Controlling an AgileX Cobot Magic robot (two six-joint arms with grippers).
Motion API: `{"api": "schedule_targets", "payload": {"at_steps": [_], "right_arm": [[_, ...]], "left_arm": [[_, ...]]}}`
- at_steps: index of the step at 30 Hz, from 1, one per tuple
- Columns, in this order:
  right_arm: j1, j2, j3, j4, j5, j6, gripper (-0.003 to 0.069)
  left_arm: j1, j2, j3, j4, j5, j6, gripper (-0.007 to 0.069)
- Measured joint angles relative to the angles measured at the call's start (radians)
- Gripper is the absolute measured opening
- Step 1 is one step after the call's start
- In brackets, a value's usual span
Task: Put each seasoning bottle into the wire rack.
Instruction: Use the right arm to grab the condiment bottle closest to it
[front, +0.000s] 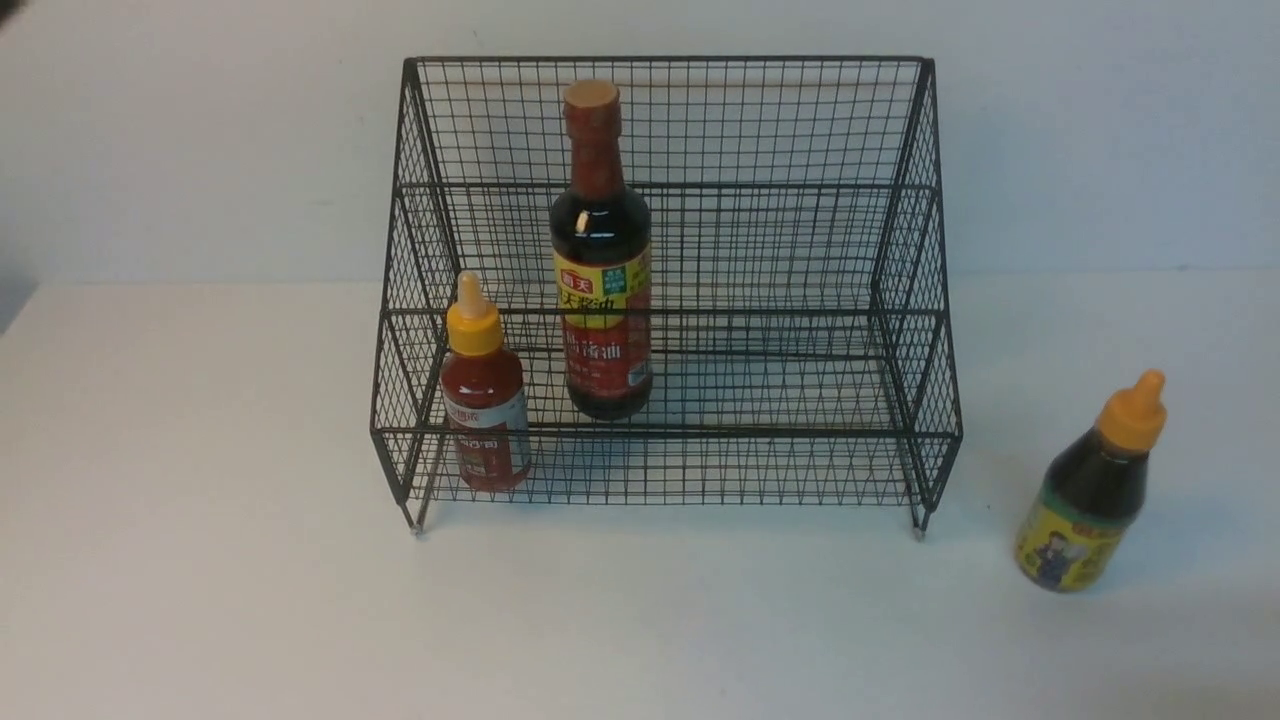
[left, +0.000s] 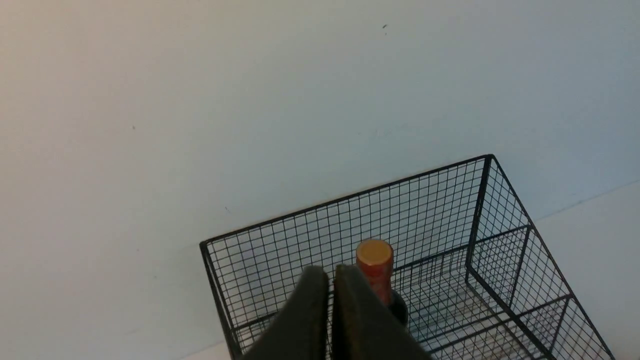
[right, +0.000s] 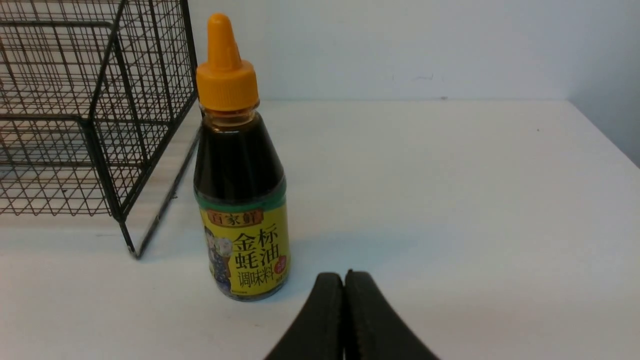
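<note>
2 of 3 in: tall soy-sauce btl (front: 600, 260) + red sauce btl (front: 485, 410) upright on lower tier of wire rack (front: 670, 60). Last one, oyster-sauce btl (front: 1090, 500), stands on table (front: 200, 550) outside rack, off its R end.

R gripper (right: 345, 280): fingers pressed together, empty. Btl close ahead of it, offset toward rack side, not touching. Long axis vertical, nozzle up.

L gripper (left: 331, 272): fingers together too, empty, high over table, short of rack, soy cap far beyond tips. Well apart from oyster-sauce btl.

R arm clearly nearer. Judgement: must open first, then take btl side-on.
</note>
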Motion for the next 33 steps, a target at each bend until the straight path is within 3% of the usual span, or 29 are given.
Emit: {"api": "schedule_targets", "payload": {"at_steps": [11,19,27,33], "right_arm": [[0.0,0.0,0.0,0.0,0.0,0.0,-0.001],[0.0,0.0,0.0,0.0,0.0,0.0,-0.001],[0.0,0.0,0.0,0.0,0.0,0.0,-0.001],[0.0,0.0,0.0,0.0,0.0,0.0,-0.001]], "left_arm": [[0.0,-0.228,-0.005,-0.06,0.305,-0.001,-0.0005],[0.0,-0.267,-0.01,-0.064,0.361,-0.001,-0.0005],[0.003,-0.315,0.096,-0.056,0.294,0.011,-0.0005],[0.078,-0.479,0.417,-0.055,0.065,0.012,-0.0005]]}}
